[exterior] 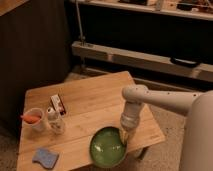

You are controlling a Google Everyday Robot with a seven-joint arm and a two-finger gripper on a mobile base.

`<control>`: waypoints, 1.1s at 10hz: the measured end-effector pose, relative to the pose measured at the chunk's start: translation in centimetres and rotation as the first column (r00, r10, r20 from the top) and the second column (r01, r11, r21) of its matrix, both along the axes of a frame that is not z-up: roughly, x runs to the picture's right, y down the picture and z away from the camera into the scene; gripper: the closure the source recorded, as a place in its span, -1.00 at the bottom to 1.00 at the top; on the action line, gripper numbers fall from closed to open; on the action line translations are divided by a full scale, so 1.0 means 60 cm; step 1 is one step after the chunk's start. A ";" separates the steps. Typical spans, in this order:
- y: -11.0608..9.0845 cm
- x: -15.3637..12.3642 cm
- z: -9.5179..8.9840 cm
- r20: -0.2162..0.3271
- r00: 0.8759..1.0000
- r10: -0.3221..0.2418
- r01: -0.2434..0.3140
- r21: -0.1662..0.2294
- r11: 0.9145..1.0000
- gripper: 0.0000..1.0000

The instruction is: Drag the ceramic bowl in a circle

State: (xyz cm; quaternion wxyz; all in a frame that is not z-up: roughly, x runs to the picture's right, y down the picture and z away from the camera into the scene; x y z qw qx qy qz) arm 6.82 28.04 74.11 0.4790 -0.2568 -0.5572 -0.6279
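**END EFFECTOR AT THE RIM OF THE CERAMIC BOWL, LOWER CENTRE OF FRAME**

**Camera view**

1. The table [95, 95], a light wooden one, is filling the left and centre of the frame and is carrying all the loose items.
2. The ceramic bowl [106, 147] is in the lower centre of the frame, at the near edge of the table. It is showing a glossy green inside, with its opening facing up. Whether its lower rim is passing over the table edge cannot be told.
3. The white arm [165, 101] is reaching in from the right side of the frame and is bending downward over the table.
4. The end effector [124, 136] is pointing down at the right-hand rim of the ceramic bowl and is touching it. Whether it is open, closed or gripping the rim cannot be told.
5. A white mug [36, 122] is standing at the left of the table, well apart from the ceramic bowl, with an orange carrot [31, 118] showing at it.
6. A pale, clear container [56, 124] is standing just beside the mug, on its right.
7. A small box [58, 104] is lying just above that container.
8. A blue sponge [45, 157] is lying in the lower left corner of the table.
9. A grey rail [140, 57] is running across the dark background, above the table.
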 end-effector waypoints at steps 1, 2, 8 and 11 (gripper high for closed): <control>0.007 -0.018 0.002 0.036 0.999 0.027 -0.027 -0.007 1.000 1.00; 0.008 -0.029 0.004 0.069 0.996 0.061 -0.061 -0.006 0.998 1.00; -0.043 -0.068 0.055 0.117 0.972 0.203 -0.215 0.105 0.971 1.00; -0.051 -0.076 0.108 0.056 0.983 0.173 -0.179 0.132 0.975 1.00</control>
